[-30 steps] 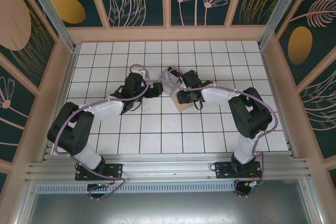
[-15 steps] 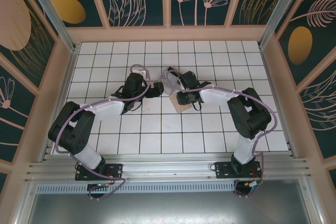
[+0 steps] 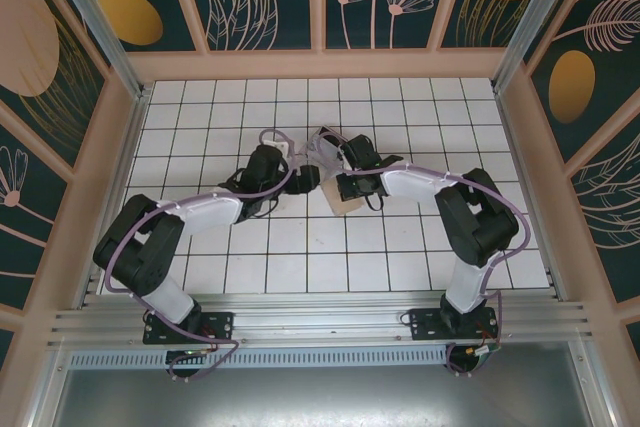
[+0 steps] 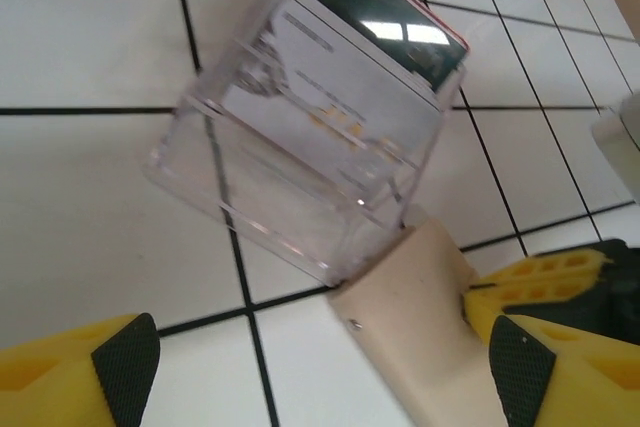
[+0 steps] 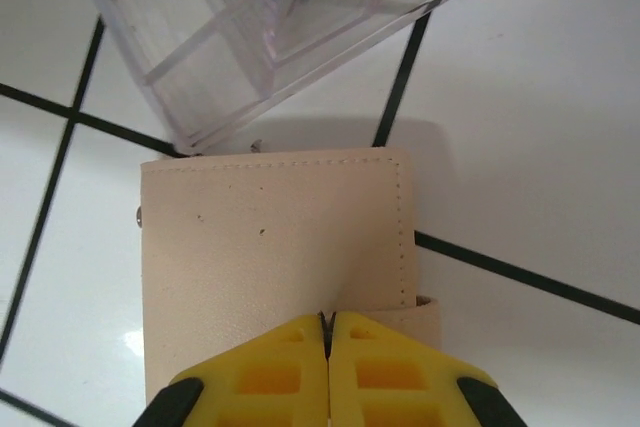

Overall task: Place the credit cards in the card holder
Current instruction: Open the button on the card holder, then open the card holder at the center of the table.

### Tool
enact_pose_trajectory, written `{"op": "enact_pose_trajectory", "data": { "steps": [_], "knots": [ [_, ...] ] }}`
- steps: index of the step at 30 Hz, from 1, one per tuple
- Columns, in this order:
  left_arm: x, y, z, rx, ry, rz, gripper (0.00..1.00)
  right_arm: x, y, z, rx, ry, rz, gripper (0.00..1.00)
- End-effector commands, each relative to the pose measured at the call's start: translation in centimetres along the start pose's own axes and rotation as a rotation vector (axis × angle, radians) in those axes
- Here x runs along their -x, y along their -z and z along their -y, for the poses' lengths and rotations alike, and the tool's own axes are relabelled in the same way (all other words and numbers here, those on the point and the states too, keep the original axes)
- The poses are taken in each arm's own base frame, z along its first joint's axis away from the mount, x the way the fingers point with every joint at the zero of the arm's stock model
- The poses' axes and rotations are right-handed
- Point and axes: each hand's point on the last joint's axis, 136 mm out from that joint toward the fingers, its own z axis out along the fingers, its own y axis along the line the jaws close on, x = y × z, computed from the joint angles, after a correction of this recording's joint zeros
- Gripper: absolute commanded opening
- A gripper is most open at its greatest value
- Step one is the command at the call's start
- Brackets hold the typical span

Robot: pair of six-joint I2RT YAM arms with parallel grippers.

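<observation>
While my right end effector [image 5: 326, 332] clamps card holder [image 5: 275, 237] | credit cards [image 4: 345, 97], in clear box [image 4: 290, 177], just ahead of my empty wide-open left end effector [image 4: 322, 365] | left nearer

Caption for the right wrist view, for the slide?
Right gripper pinched shut on the near edge of the tan card holder, clear plastic box just beyond.

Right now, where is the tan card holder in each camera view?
Top external: card holder mid-table, under the right arm's wrist.
Left wrist: card holder at the bottom, right of centre.
Right wrist: card holder across the lower middle, right tool shut at its near edge.
Shared landmark: the clear plastic box at the holder's far end.
</observation>
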Motion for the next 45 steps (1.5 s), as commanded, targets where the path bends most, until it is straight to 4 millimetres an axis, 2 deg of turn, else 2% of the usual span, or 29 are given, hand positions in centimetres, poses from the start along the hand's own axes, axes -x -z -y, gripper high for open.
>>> {"op": "enact_pose_trajectory", "data": {
  "steps": [1, 6, 7, 12, 22, 28, 33, 36, 41, 45],
  "knots": [
    [-1.0, 0.2, 0.4, -0.033, 0.043, -0.006, 0.87, -0.8, 2.0, -1.5, 0.161, -0.103, -0.035, 0.07],
    [-1.1, 0.7, 0.3, -0.044, 0.067, 0.012, 0.86, -0.5, 5.2, -4.2, 0.363, -0.177, -0.012, 0.07],
    [-1.1, 0.8, 0.5, -0.050, 0.067, 0.014, 0.86, 0.1, 5.8, -3.5, 0.377, -0.209, 0.008, 0.07],
    [-1.0, 1.2, 1.3, -0.089, 0.064, 0.011, 0.87, 0.8, 7.9, -4.2, 0.491, -0.267, 0.051, 0.07],
    [-2.0, 1.2, 2.6, -0.156, 0.045, -0.028, 0.82, 1.2, 8.0, -4.6, 0.516, -0.268, 0.066, 0.07],
    [-2.5, 0.0, 4.2, -0.193, -0.014, -0.074, 0.84, 1.5, 8.4, -4.6, 0.519, -0.267, 0.075, 0.07],
    [-3.9, -1.5, 3.3, -0.153, -0.047, -0.131, 0.83, 1.4, 8.5, -4.8, 0.528, -0.270, 0.075, 0.07],
    [-3.6, -1.6, 4.1, -0.177, -0.045, -0.130, 0.83, 1.4, 8.5, -4.7, 0.526, -0.270, 0.077, 0.07],
    [-5.4, -3.3, 3.4, -0.175, -0.042, -0.198, 0.82, 1.5, 8.5, -4.8, 0.534, -0.270, 0.076, 0.07],
    [-6.1, -3.9, 3.3, -0.184, -0.034, -0.227, 0.73, 1.6, 8.6, -4.8, 0.531, -0.268, 0.079, 0.07]
  ]
}}
